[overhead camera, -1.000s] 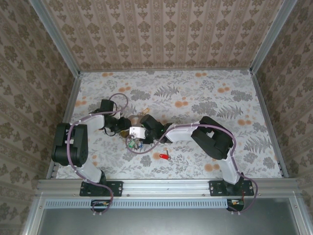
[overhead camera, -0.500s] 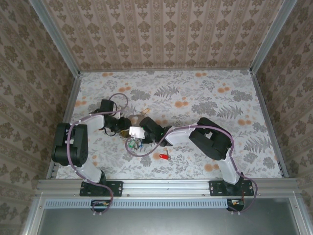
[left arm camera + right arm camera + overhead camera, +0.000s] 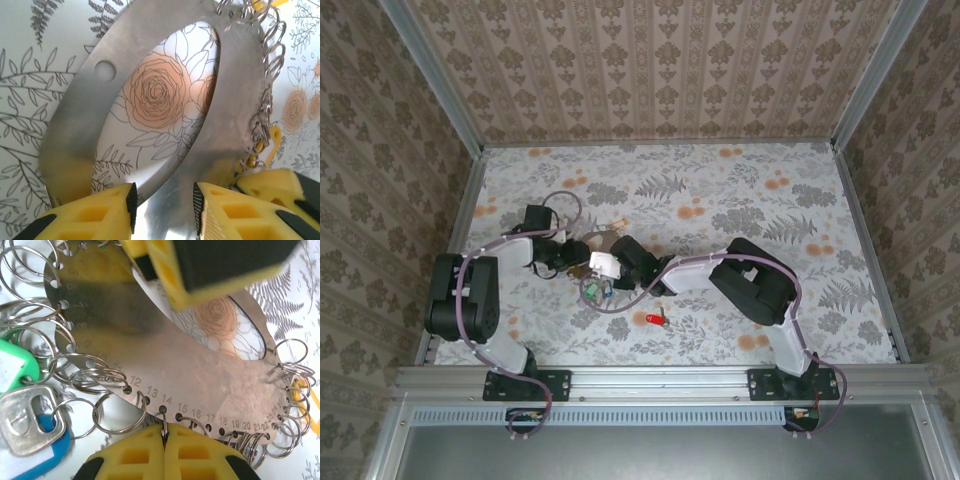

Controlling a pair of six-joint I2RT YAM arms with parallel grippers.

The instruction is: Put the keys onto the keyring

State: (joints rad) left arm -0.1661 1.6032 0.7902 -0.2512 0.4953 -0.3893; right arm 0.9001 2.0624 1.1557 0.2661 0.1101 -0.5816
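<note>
The keyring (image 3: 200,372), a flat grey metal hoop with a row of numbered holes along its rim, sat left of the tabletop's (image 3: 750,200) middle, about halfway between the far and near edges, with both arms meeting over it. Many small wire split rings hung from its holes.

The left gripper (image 3: 164,200) had its yellow jaws part open over the hoop's band, with nothing caught between the pads. Through the hoop's opening the floral print of the tabletop showed. A yellow key head (image 3: 273,141) lay just beyond the hoop's outer rim, among the hanging rings.

The right gripper (image 3: 164,442) had its jaws pressed fully together. They pinched the wire of one split ring (image 3: 163,421) at the hole marked 14 on the hoop's near rim.

Just beside the hoop in the right wrist view lay a green-headed key (image 3: 12,372) and a blue-headed key (image 3: 30,420) with a silver blade. A loose ring was threaded through the blade's slot.

In the top view a red-headed key (image 3: 655,320) lay alone, nearer the near edge. It was apart from the hoop and from both grippers.
</note>
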